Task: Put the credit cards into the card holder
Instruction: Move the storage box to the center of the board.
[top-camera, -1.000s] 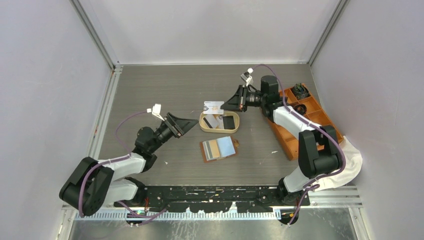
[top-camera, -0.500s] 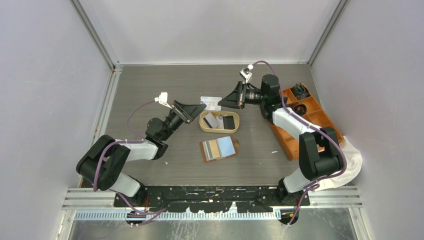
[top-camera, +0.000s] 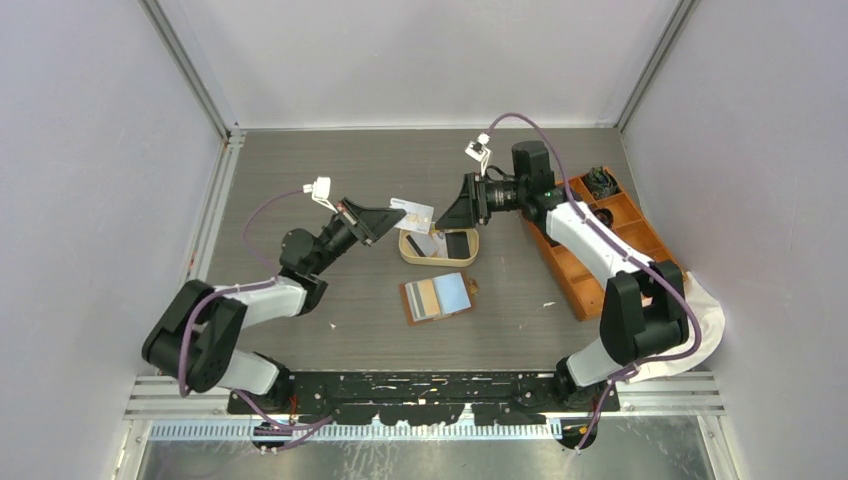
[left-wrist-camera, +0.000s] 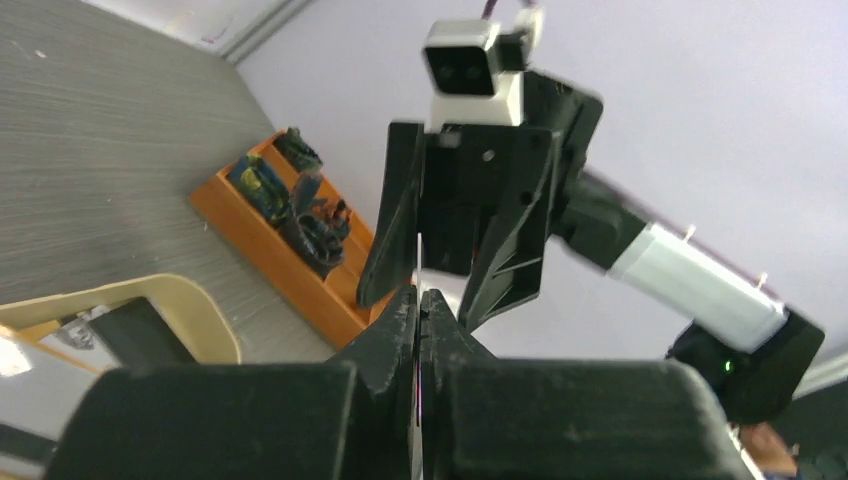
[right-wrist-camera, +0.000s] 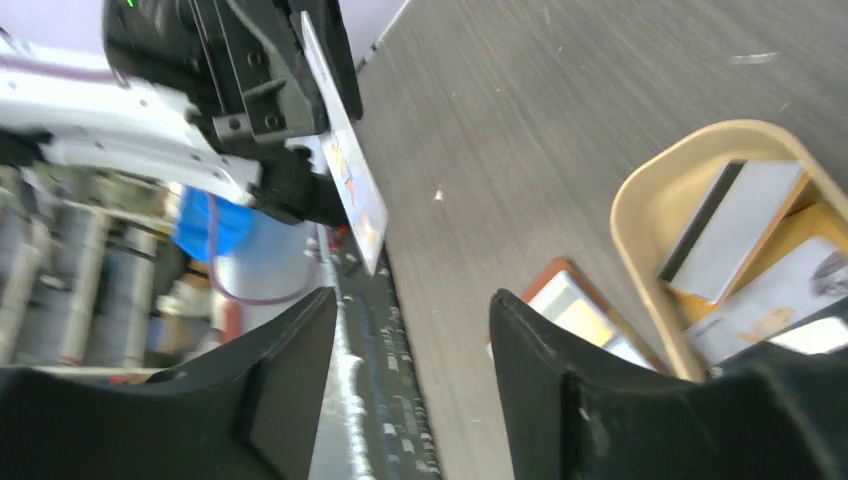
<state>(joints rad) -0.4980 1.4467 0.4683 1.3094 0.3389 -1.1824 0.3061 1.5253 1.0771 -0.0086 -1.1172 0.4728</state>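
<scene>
A white printed credit card (top-camera: 414, 212) hangs in the air above the cream tray's far edge, with my left gripper (top-camera: 397, 214) shut on its left end. In the left wrist view the card (left-wrist-camera: 418, 262) is edge-on between the closed jaws of the left gripper (left-wrist-camera: 418, 297). My right gripper (top-camera: 443, 214) stands open just right of the card, not touching it. The right wrist view shows that card (right-wrist-camera: 346, 172) ahead of the right gripper (right-wrist-camera: 412, 296), whose jaws are wide apart. The brown card holder (top-camera: 437, 297) lies open on the table with cards in its slots.
The cream oval tray (top-camera: 405, 250) holds several more cards (top-camera: 440, 243) below the grippers. An orange compartmented box (top-camera: 585, 270) with small items runs along the right side. A white cloth (top-camera: 705, 330) lies at the right arm's base. Walls close in the table.
The left gripper came up from the lower left and shut on the white card. The right gripper, which held the card, opened and let it go.
</scene>
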